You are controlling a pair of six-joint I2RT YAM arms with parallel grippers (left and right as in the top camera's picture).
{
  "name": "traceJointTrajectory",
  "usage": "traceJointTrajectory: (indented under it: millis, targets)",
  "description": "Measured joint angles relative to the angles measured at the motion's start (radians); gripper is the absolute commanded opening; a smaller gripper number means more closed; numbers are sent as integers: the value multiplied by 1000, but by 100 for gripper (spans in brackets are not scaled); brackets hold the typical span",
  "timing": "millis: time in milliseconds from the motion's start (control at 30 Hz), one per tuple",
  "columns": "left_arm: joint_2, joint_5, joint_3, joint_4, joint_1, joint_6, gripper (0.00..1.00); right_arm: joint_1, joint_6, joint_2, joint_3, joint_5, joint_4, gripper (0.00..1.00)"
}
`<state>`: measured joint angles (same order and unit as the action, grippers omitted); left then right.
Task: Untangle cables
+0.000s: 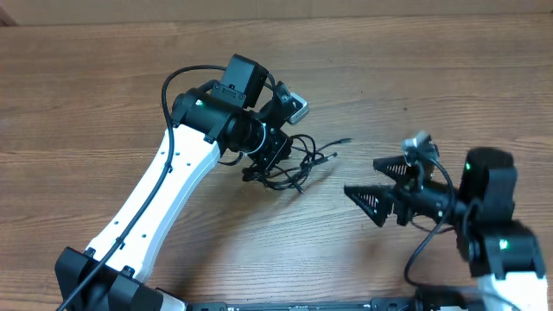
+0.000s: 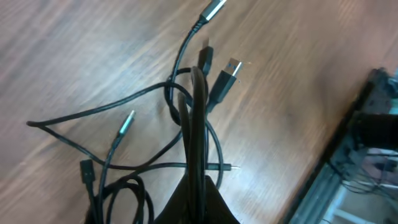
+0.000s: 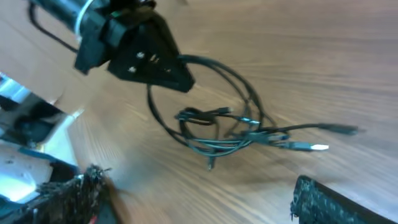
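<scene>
The cables (image 1: 304,160) are several thin black cords in a loose tangle at the table's middle. In the left wrist view (image 2: 124,186) they spread under the fingers, with a USB plug (image 2: 225,78) and a silvery tip (image 2: 214,7) pointing away. My left gripper (image 1: 275,168) sits on the tangle's left side, and its fingers (image 2: 198,81) are pressed together on a cable strand. The right wrist view shows the left gripper (image 3: 146,53) with a loop rising to it from the tangle (image 3: 236,140). My right gripper (image 1: 376,186) is open and empty, to the right of the cables and apart from them (image 3: 199,205).
The wooden table (image 1: 104,78) extends all round the tangle. The left arm (image 1: 164,190) slants from the front left edge to the middle. The right arm's base (image 1: 497,233) stands at the front right. A metal rail (image 2: 329,180) runs along the table edge.
</scene>
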<state>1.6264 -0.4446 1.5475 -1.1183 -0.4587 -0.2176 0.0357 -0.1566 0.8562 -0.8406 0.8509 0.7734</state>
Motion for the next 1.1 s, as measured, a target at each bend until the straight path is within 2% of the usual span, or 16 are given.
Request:
traceJointTrajectory:
  millis: [67, 200, 433, 600, 733, 967, 1100]
  targets:
    - [0, 28, 0, 11, 0, 0, 4, 46, -94, 84, -82, -90, 89, 100]
    - [0, 58, 2, 43, 0, 4, 4, 151, -181, 222, -188, -277, 138, 100]
    - [0, 65, 3, 77, 0, 19, 4, 299, -224, 344, -203, -465, 34, 100]
    - [0, 76, 3, 80, 0, 3, 4, 317, -231, 350, -203, -431, -44, 100]
    - [0, 64, 3, 95, 0, 12, 4, 319, -269, 350, -203, -319, -57, 88]
    - [0, -152, 19, 77, 27, 50, 4, 347, -417, 350, -203, -224, -56, 77]
    - [0, -260, 50, 75, 92, 111, 4, 402, -531, 350, -203, -208, -56, 76]
